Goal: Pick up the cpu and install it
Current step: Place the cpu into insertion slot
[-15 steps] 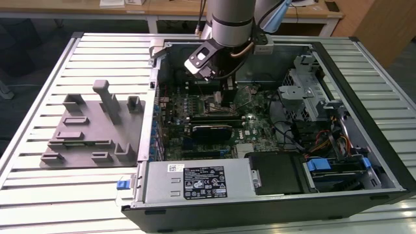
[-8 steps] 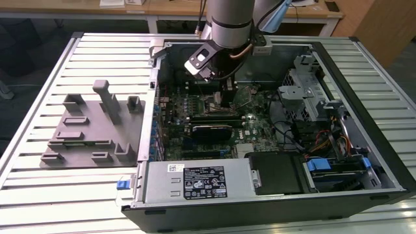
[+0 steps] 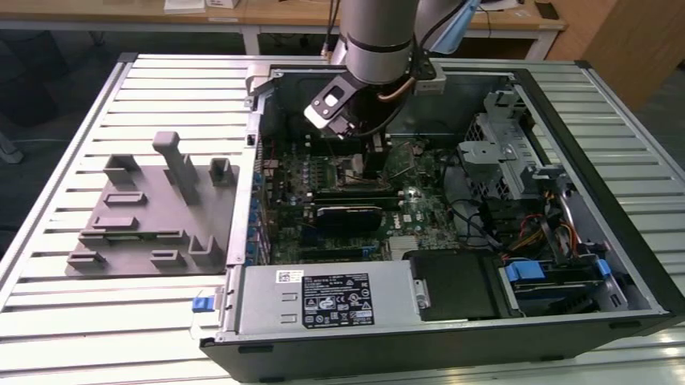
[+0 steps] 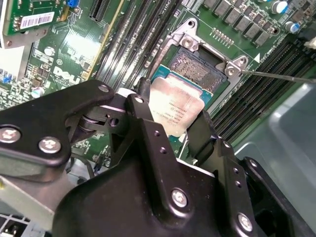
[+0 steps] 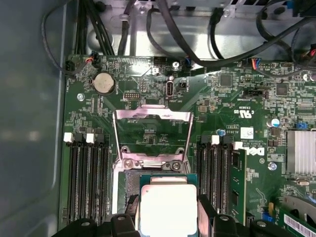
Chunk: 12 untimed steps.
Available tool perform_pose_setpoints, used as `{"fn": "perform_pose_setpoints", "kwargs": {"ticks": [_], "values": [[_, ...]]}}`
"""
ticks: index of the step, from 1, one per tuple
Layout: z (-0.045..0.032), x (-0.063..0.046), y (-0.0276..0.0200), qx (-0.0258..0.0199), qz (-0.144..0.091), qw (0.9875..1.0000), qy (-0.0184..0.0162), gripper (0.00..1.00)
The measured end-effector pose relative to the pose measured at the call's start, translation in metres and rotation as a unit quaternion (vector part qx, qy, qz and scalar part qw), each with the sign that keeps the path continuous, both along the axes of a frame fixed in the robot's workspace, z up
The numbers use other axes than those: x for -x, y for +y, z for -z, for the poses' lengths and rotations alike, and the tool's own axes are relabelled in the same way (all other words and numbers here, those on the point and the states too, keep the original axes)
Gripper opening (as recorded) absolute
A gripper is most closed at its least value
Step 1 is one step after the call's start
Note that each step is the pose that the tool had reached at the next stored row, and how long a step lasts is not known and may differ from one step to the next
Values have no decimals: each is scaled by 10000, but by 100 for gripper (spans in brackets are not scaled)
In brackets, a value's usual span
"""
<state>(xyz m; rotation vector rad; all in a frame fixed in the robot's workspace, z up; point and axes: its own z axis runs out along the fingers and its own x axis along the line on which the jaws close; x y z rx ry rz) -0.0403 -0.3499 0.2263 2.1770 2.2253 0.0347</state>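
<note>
Black gripper (image 4: 173,116) linkages take up the foreground of the second wrist view. Its fingers (image 4: 145,118) are clenched on the cpu (image 4: 175,108), holding it by two opposite edges.

1. Computer case (image 3: 428,357): lies open on its side on the slatted table (image 3: 64,321). The arm reaches down into it from above.
2. Motherboard (image 5: 232,98): covers the case floor, with memory slots (image 5: 86,177) on either side of the work area.
3. Socket (image 4: 195,66): open, contact field exposed. The load plate (image 5: 152,129) is swung back and the lever (image 4: 276,75) stands clear to one side.
4. cpu: in both wrist views it is over the socket, metal top plate up, partly covering the contact field. Whether it touches the socket cannot be told.

Procedure note (judgement): the step in hand is seating.
- Hold the chip level and square to the socket frame.
- Match its edge notches and corner mark to the socket.
- Descend vertically only. Any sideways drag risks bending contacts.
- Apply no pressing force; the chip should settle flush under its own weight.
</note>
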Motion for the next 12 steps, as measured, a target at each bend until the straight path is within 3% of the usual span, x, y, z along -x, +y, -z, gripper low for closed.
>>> {"fn": "perform_pose_setpoints", "kwargs": {"ticks": [12], "values": [[56,5,19,-7,-53,10000,0,54]]}}
